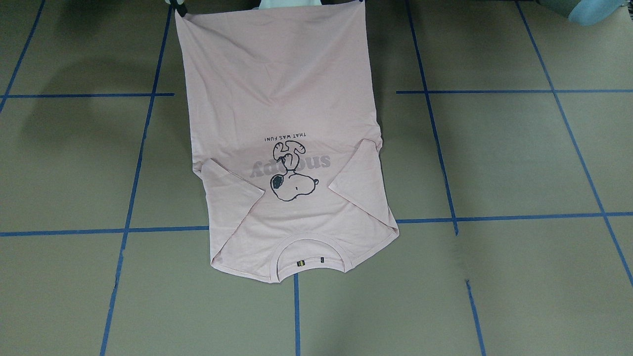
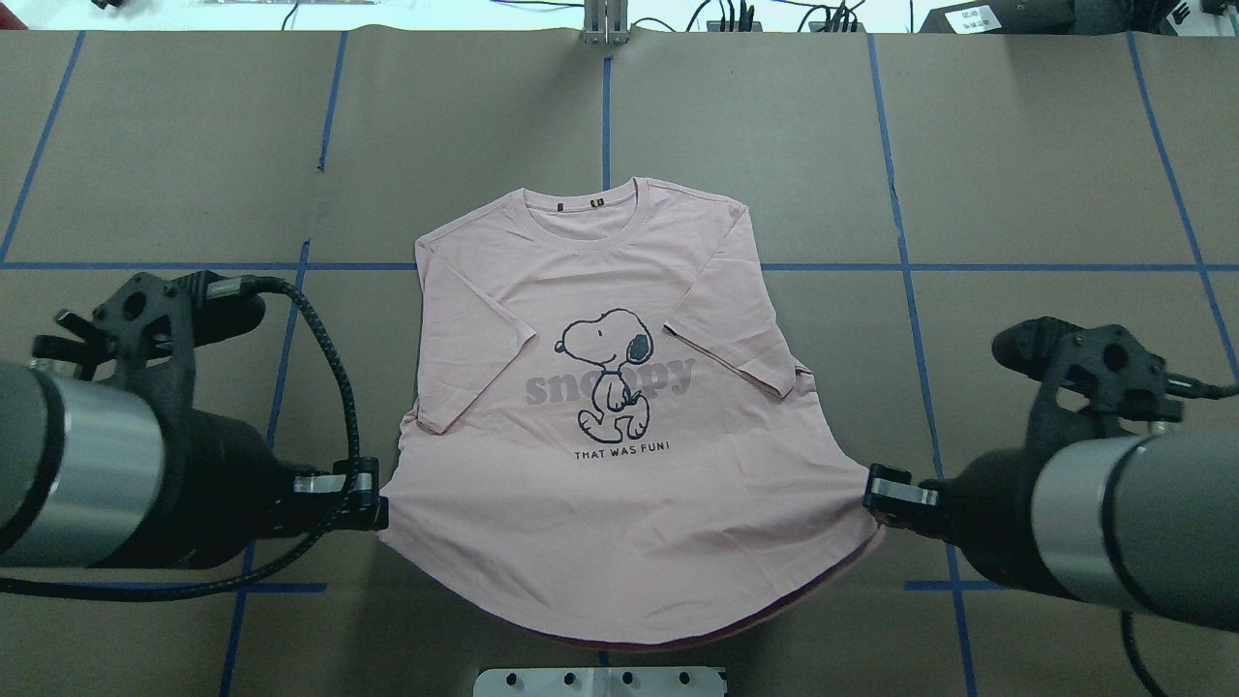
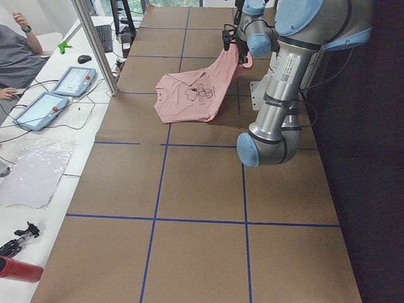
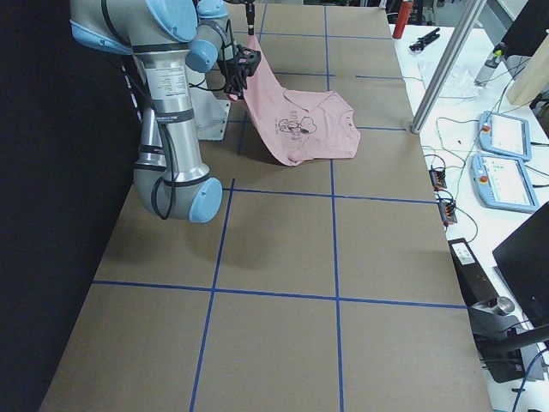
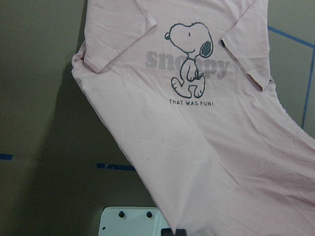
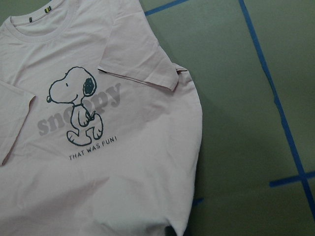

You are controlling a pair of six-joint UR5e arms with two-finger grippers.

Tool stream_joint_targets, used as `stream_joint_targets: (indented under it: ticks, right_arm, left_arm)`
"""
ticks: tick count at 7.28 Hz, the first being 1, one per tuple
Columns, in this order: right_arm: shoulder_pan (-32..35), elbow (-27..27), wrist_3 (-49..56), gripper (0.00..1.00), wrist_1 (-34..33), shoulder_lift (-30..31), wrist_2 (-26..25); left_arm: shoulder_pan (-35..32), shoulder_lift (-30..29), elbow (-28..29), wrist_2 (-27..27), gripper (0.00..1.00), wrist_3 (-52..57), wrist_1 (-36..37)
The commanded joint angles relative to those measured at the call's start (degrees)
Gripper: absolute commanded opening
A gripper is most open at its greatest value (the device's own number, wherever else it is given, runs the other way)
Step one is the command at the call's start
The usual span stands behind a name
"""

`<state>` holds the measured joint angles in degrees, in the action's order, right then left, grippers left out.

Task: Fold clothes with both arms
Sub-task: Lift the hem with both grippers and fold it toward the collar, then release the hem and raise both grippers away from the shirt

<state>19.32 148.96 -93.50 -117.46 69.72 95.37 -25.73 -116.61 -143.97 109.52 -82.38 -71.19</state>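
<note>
A pale pink T-shirt (image 2: 619,484) with a cartoon dog print lies face up, collar far from the robot, both sleeves folded in over the front. Its hem end is raised off the brown table (image 2: 1016,145) and stretched between the two grippers. My left gripper (image 2: 379,511) is shut on the hem's left corner. The right gripper (image 2: 874,496) is shut on the opposite corner. In the front-facing view the shirt (image 1: 277,89) rises towards the top edge, where the right gripper (image 1: 181,10) pinches its corner. Both wrist views show the shirt (image 5: 197,147) (image 6: 98,172) sloping down to the table.
A white flanged pedestal (image 2: 600,681) sits just below the hanging hem. Blue tape lines (image 2: 900,266) grid the brown table. Beyond the far edge are teach pendants (image 3: 53,101), cables, a seated person (image 3: 16,60) and a metal post (image 3: 95,44).
</note>
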Motion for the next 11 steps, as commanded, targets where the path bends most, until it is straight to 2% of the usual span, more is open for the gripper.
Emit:
stream_joint_targets:
  ticks: [1, 2, 4, 5, 7, 8, 9, 10, 11]
  right_arm:
    - [6.57, -13.63, 8.12, 0.00, 0.47, -8.70, -0.09]
    - [10.61, -17.70, 11.90, 0.00, 1.78, -9.77, 0.08]
    - [14.86, -33.56, 12.56, 0.00, 20.68, -9.87, 0.43]
    - [16.53, -38.26, 12.64, 0.00, 26.26, -9.87, 0.44]
    - [19.69, -49.92, 15.17, 0.00, 29.04, -15.37, 0.52]
    - [21.79, -61.22, 15.89, 0.00, 33.30, -20.72, 0.70]
    - [23.64, -75.34, 16.42, 0.50, 43.53, -24.34, 0.70]
    - [25.05, -86.27, 18.86, 0.99, 52.15, -27.16, 0.61]
    - [26.37, -86.99, 21.67, 1.00, 52.59, -27.27, 2.18]
  left_arm:
    - [-5.61, -0.72, 10.59, -1.59, 0.00, 10.09, -4.19]
    - [-8.52, -0.98, 16.82, -1.59, 0.00, 12.05, -7.79]
    - [-13.71, -1.34, 25.73, -1.68, 0.00, 17.40, -13.34]
    - [-15.99, -1.86, 29.33, -1.68, 0.00, 19.95, -15.80]
    - [-18.73, -4.49, 42.30, -3.77, 0.00, 22.33, -24.92]
    - [-20.83, -6.42, 51.42, -4.31, 0.00, 24.87, -30.62]
    - [-23.11, -8.79, 62.65, -4.66, 0.64, 29.33, -38.42]
    - [-24.09, -9.33, 70.25, -7.71, 1.00, 32.77, -47.64]
    - [-24.36, -8.90, 70.84, -7.66, 1.00, 33.59, -49.99]
